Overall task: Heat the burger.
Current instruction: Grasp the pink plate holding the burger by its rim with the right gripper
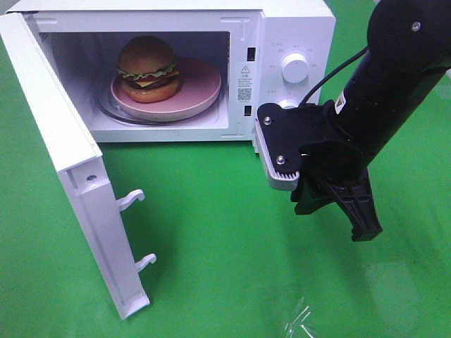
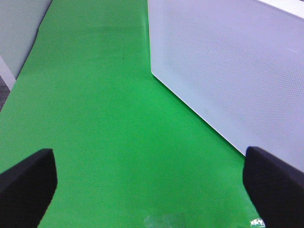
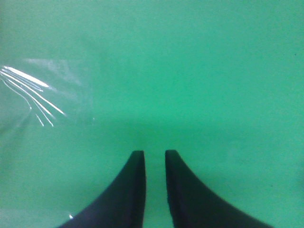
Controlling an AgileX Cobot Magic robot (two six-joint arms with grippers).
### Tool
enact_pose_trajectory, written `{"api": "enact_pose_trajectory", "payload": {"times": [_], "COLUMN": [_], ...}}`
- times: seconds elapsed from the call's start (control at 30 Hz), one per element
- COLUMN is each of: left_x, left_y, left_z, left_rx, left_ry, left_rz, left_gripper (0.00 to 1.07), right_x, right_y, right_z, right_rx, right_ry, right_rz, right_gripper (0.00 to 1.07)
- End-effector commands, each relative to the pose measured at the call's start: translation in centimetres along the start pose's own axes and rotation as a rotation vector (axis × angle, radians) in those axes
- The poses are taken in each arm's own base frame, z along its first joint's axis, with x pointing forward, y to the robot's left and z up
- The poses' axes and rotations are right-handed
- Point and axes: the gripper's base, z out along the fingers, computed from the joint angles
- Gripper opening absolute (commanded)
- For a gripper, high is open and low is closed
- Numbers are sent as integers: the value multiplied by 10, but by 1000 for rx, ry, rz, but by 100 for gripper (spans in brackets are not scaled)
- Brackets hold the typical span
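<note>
The burger (image 1: pixel 146 68), with a glossy brown bun, green lettuce frill, yellow cheese and dark patty, sits on a pink plate (image 1: pixel 197 91) inside the open microwave (image 1: pixel 292 32), at 11 o'clock on the green worktop (image 1: pixel 225 239). Right end effector (image 3: pixel 155 164): nearly closed, empty. Left end effector (image 2: pixel 147 180): wide apart, empty.

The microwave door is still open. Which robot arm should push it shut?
Probably left: the open door swings out on the left side, where that arm works. The right gripper hangs on the microwave's knob side.
</note>
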Motion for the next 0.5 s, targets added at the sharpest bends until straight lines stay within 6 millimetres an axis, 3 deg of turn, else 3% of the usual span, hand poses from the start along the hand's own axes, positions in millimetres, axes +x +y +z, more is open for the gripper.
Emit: {"api": "enact_pose_trajectory", "payload": {"times": [0.03, 0.13, 0.17, 0.2, 0.23, 0.27, 0.3, 0.33, 0.43, 0.5], "left_x": [1, 1, 1, 1, 1, 1, 1, 1, 1, 1], "left_y": [0, 0, 0, 0, 0, 0, 0, 0, 0, 0], "left_z": [-2, -2, -2, -2, -2, -2, -2, -2, -2, -2], "left_rx": [-5, -5, -5, -5, -5, -5, -5, -5, -5, -5], "left_ry": [-28, -28, -28, -28, -28, -28, -28, -28, -28, -28], "left_rz": [-5, -5, -5, -5, -5, -5, -5, -5, -5, -5], "left_gripper": [100, 100, 100, 100, 100, 100, 100, 100, 100, 100], "right_x": [2, 6, 6, 7, 7, 6, 6, 5, 4, 4], "right_y": [-4, -8, -8, -10, -10, -11, -11, -13, -14, -16], "right_z": [-3, -3, -3, -3, -3, -3, -3, -3, -4, -4], "right_rx": [30, 75, 75, 92, 92, 109, 109, 127, 141, 162], "right_ry": [13, 52, 52, 65, 65, 63, 63, 54, 46, 34], "right_rz": [-66, -111, -111, -112, -112, -98, -98, -79, -64, -29], "right_gripper": [23, 37, 37, 46, 46, 56, 56, 66, 75, 89]}}
